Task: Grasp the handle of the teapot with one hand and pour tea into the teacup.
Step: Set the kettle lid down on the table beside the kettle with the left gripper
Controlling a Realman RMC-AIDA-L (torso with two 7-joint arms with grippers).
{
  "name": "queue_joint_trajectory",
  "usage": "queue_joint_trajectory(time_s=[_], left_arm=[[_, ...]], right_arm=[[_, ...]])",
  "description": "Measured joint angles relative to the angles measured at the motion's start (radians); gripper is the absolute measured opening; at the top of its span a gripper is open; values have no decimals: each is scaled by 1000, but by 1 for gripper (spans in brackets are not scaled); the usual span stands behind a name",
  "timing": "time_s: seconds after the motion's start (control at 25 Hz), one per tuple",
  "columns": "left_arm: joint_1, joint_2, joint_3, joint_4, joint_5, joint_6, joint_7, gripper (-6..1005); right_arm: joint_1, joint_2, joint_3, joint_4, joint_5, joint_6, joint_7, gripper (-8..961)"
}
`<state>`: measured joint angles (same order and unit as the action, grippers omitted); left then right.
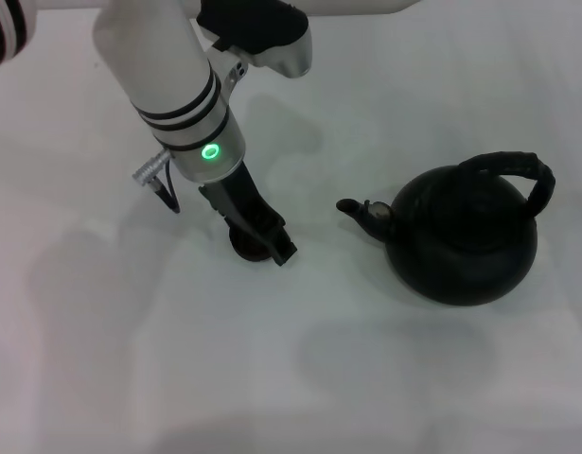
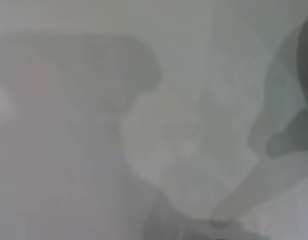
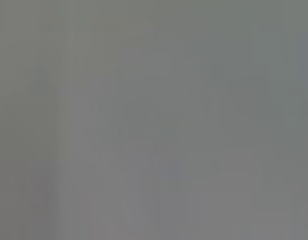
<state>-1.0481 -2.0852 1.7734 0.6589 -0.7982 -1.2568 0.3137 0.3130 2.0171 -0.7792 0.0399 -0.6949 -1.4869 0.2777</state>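
Head view: left gripper (image 1: 262, 236) low over the white table (image 1: 177, 359), left of centre, black fingers pointing down and toward the near right. Fingers close against a small dark round thing, apparently the teacup (image 1: 245, 246), mostly hidden under them; cannot tell whether clamped on it or only beside it, nor how far apart. Inside of the cup not visible. Green ring lit on the left wrist above. Teapot (image 1: 466, 236) standing upright on the right side of the table, well apart from the gripper, spout with its small silvery fitting turned left toward the cup. Handle (image 1: 518, 170) arched over the top of the pot, free, touched by nothing. Lid area dark, contents not visible. Right gripper not seen here.

Left wrist view: only blurred pale table surface with soft shadows, and a dark shape at one edge; own fingers not shown.

Right wrist view: plain grey, nothing recognisable.
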Motion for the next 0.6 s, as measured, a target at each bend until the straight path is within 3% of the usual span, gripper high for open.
queue_joint_trajectory(time_s=[0.28,0.6], left_arm=[[100,11,-36,215,19,-41,5,871],[323,13,-178,559,143,-141,17,872]], right_arm=[[-6,-2,0,-3,0,0,0,883],[-35,-8,0,-33,0,-38,0,883]])
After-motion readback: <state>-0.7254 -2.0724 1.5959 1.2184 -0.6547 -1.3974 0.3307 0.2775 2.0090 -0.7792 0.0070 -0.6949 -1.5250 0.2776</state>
